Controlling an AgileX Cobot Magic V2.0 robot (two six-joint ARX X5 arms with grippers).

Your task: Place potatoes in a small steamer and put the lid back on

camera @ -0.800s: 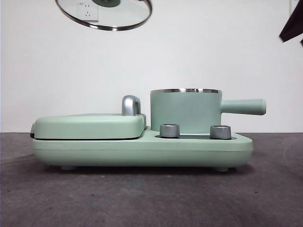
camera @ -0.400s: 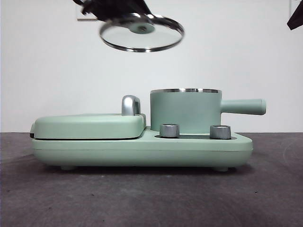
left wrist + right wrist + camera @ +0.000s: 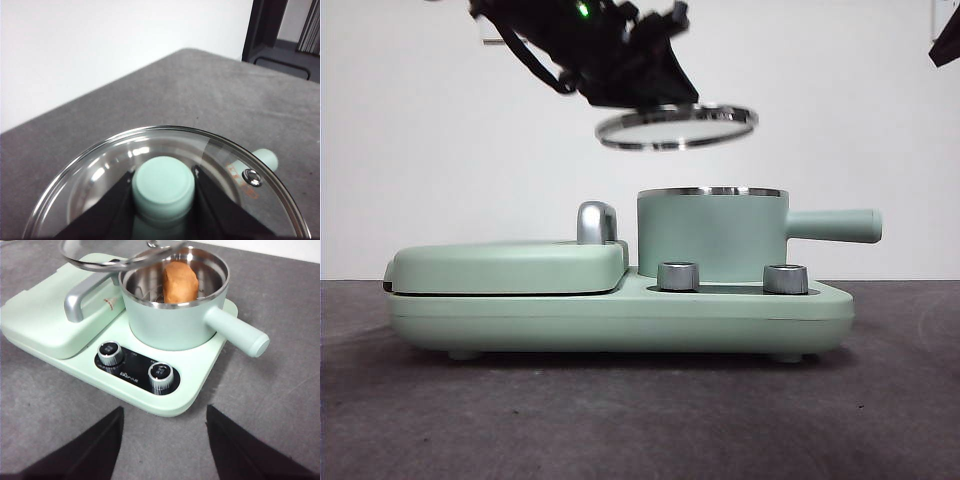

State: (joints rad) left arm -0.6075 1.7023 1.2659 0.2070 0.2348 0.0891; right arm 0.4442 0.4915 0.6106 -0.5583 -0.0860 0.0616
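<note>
Left end effector (image 3: pixel 655 85) clamps lid (image 3: pixel 676 126) by its knob, in the air over pot (image 3: pixel 712 236).

Front: lid nearly level, slightly tilted, clear of the pot rim and offset toward the griddle (image 3: pixel 510 266) side; pot sits on the cooker base (image 3: pixel 620 318) on the worktop (image 3: pixel 640 420). Left wrist: both jaws pressed against the mint knob (image 3: pixel 163 186), glass disc spread beneath. Right wrist: right end effector (image 3: pixel 165 440) half open, holding nothing, above the worktop just in front of the base; potato (image 3: pixel 180 281) lies inside the pot, lid edge overhanging the rim; two dials (image 3: pixel 160 374) on the base.
</note>
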